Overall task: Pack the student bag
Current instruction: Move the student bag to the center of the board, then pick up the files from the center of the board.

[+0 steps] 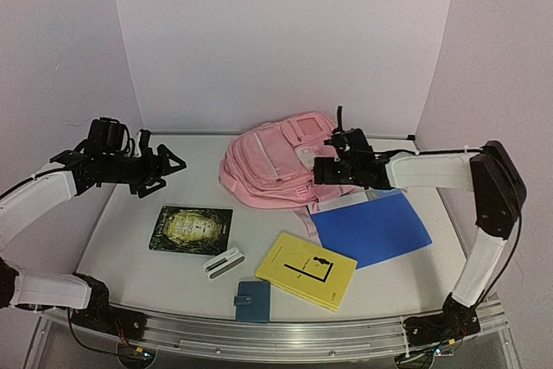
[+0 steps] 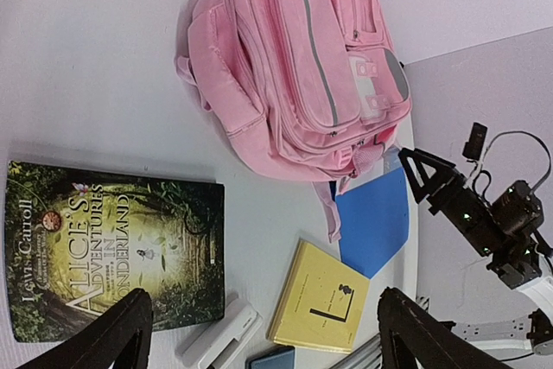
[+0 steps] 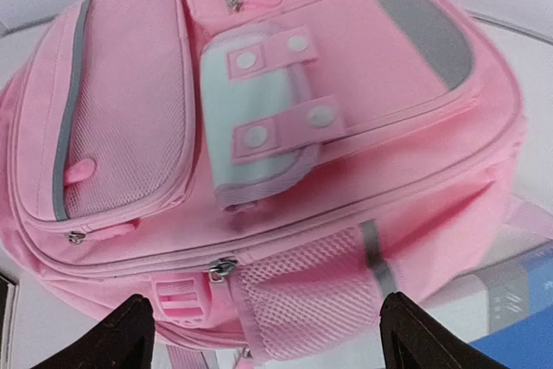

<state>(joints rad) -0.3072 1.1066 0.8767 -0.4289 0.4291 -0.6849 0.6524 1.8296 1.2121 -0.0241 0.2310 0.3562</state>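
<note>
The student bag is a pink backpack lying at the back middle of the table, zipped shut as far as I can see. My right gripper hovers open at its right side. In the right wrist view the bag fills the frame, and its mesh side pocket and a zip pull lie between the open fingers of that gripper, which hold nothing. My left gripper hangs open and empty to the left of the bag. Its wrist view looks past the gripper onto the bag.
In front of the bag lie a dark Alice book, a white case, a small blue wallet, a yellow book and a blue folder partly under the bag's strap. White walls enclose the back and sides.
</note>
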